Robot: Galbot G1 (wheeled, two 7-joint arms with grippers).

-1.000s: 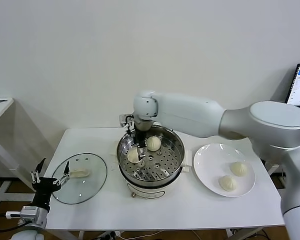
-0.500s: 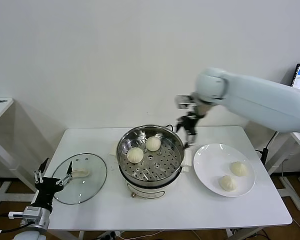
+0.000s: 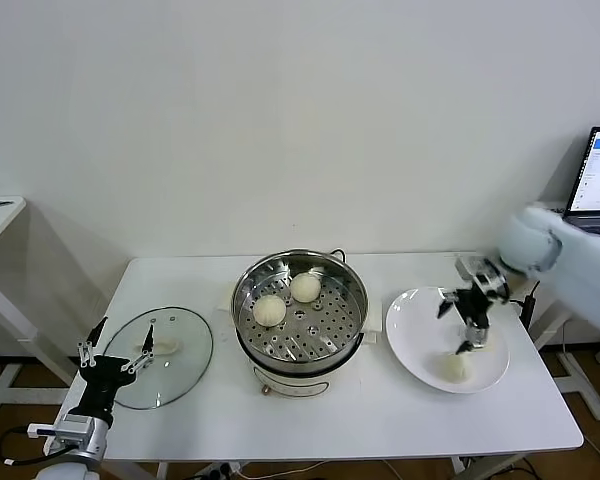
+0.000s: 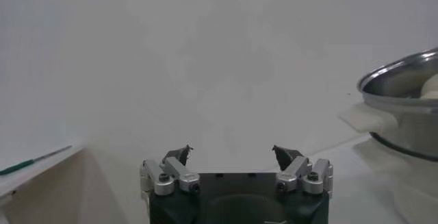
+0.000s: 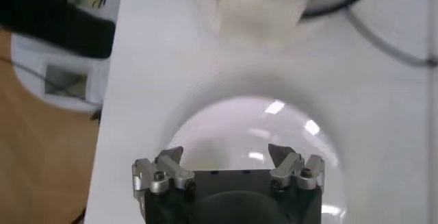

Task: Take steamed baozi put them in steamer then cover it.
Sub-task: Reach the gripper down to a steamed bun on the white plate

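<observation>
**Third bun: reach down onto the plate**

Two buns (image 3: pixel 270 310) already sit on the holed tray of the steamer (image 3: pixel 300 262), at the centre of the head view. The right gripper (image 3: pixel 464 322) hangs with its jaws spread and empty over the white plate (image 3: pixel 410 330) at the right of the frame, just above a bun (image 3: pixel 454 367) lying near the plate's lower edge. A fourth bun is probably hidden behind the gripper; I cannot confirm it.

To do this well, I would centre the spread fingers over the bun, lower until they straddle its sides, then close gently so the soft dough is not crushed. Lift straight up before crossing to the steamer.

The left gripper (image 3: pixel 117 353), also spread and empty, waits at the lower left beside the glass lid (image 3: pixel 185 370).
</observation>
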